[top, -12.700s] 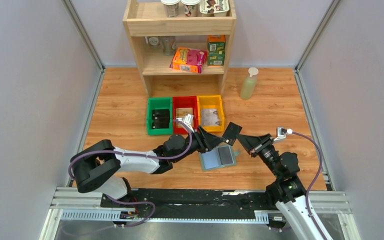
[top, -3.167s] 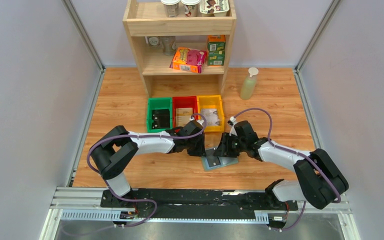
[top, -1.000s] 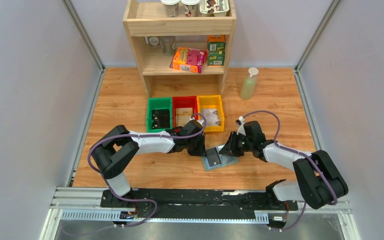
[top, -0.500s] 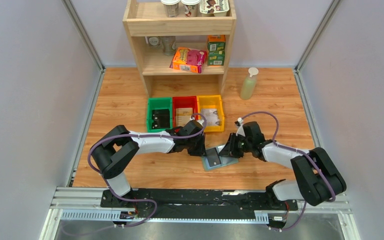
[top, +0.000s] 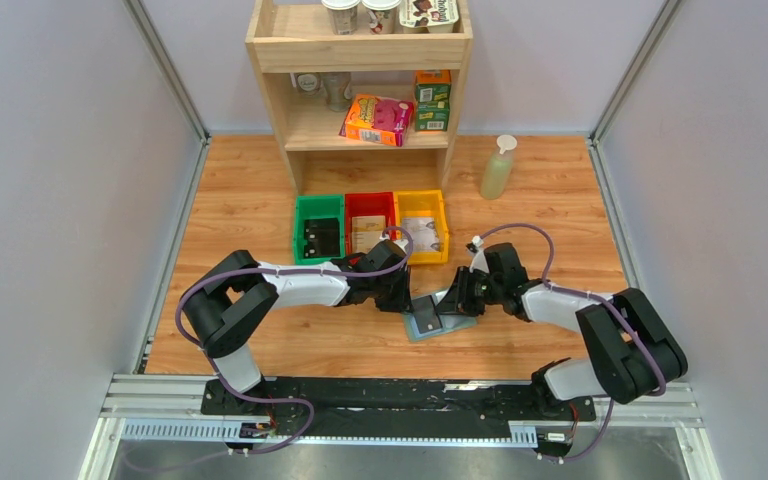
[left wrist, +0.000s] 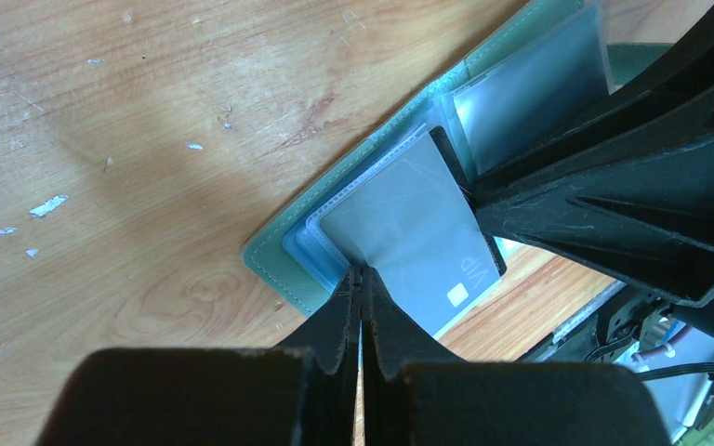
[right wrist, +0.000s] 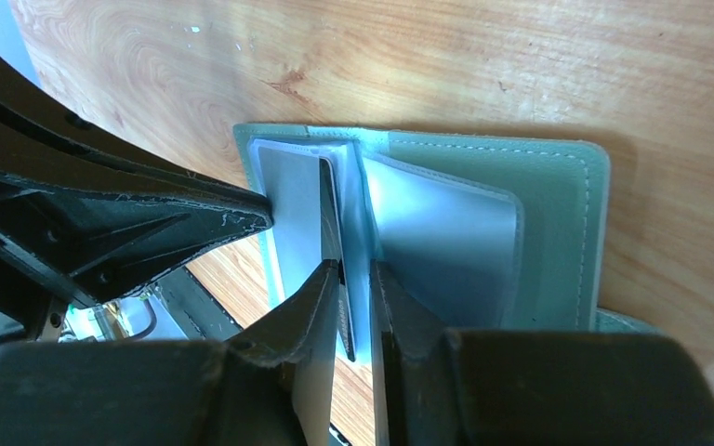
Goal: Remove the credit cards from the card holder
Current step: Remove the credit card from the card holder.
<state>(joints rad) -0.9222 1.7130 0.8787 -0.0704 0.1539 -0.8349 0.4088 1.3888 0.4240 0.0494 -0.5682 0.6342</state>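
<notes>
The grey-green card holder (top: pixel 462 323) lies open on the wooden floor between both arms. My left gripper (top: pixel 407 300) is shut, its tips (left wrist: pixel 361 271) pressing on the holder's (left wrist: pixel 274 265) left sleeve edge. A grey credit card (left wrist: pixel 409 223) marked VIP sticks partly out of the clear slots. My right gripper (right wrist: pixel 355 269) comes from the right with its jaws narrowly open around that card (right wrist: pixel 332 214), seen edge-on, above the holder's pale inside (right wrist: pixel 539 214). From above, the card (top: pixel 426 320) looks dark beside the right gripper (top: pixel 448 303).
Green (top: pixel 318 231), red (top: pixel 370 225) and yellow (top: pixel 422 226) bins stand just behind the holder. A wooden shelf (top: pixel 360 90) with boxes is at the back, and a spray bottle (top: pixel 498 168) stands to its right. Grey walls close both sides.
Over the last second both grippers have stayed at the holder; the right arm has edged slightly left. Three seconds ago the right gripper sat lower over the holder's right half.
</notes>
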